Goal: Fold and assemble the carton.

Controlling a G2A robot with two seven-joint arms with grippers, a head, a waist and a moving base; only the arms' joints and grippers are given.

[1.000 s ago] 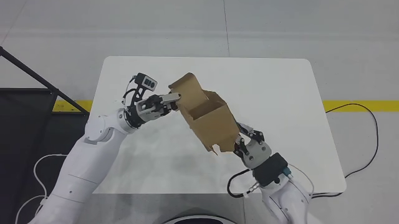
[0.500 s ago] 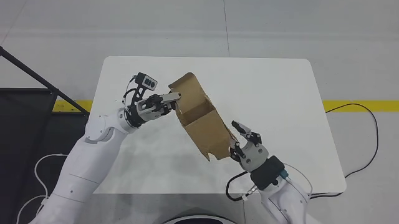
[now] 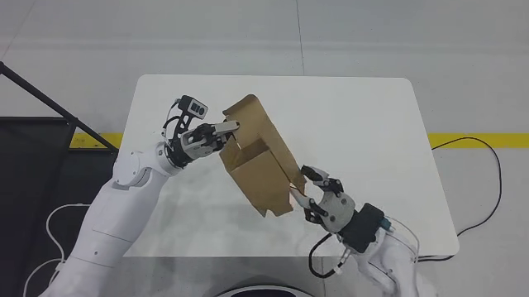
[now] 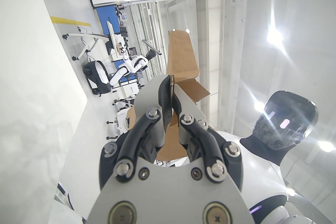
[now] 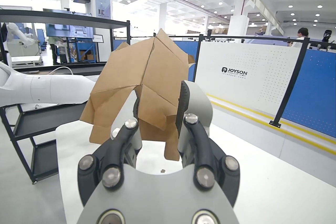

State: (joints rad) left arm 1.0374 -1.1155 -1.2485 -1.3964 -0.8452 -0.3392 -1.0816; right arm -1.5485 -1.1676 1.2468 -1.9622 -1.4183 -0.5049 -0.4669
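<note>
The carton point(image 3: 258, 163) lies lengthwise between the left end effector point(image 3: 231, 128), pinching one end flap, and the spread right end effector point(image 3: 308, 189).

Top cam is looking straight down on the table point(image 3: 372, 115) from above, wide. Both wrist cams are sitting close in, left one tilting upward, right one facing level across the table. All three are sharing the carton point(image 3: 258, 163)
</note>
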